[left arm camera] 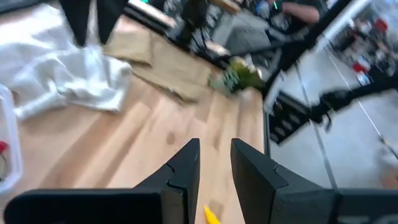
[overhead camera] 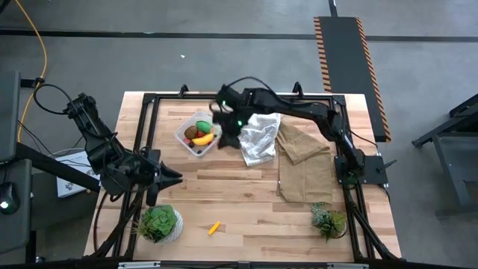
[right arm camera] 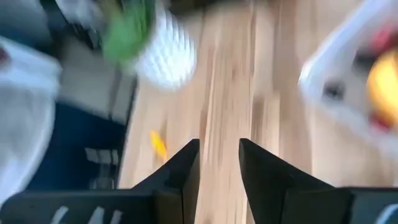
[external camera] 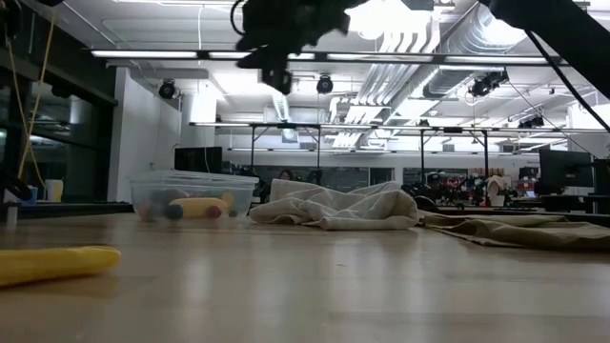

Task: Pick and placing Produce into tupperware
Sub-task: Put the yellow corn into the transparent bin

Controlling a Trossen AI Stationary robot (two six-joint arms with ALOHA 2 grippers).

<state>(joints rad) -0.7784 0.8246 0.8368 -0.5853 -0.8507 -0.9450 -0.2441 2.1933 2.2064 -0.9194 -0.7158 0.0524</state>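
1. High view: my right gripper (overhead camera: 224,112) hangs beside the tupperware (overhead camera: 184,136), which holds green, yellow and red produce. One yellow piece (overhead camera: 214,228) lies loose on the surface (overhead camera: 239,194), near a potted plant (overhead camera: 158,223). My left gripper (overhead camera: 170,178) waits at the left edge.
2. Low view: the yellow piece (external camera: 57,264) lies flat; it looks light, stiff and slick, so I'd take it across its middle.
3. Left wrist view: jaws spread slightly, empty.
4. Right wrist view: jaws spread slightly, pinching nothing.
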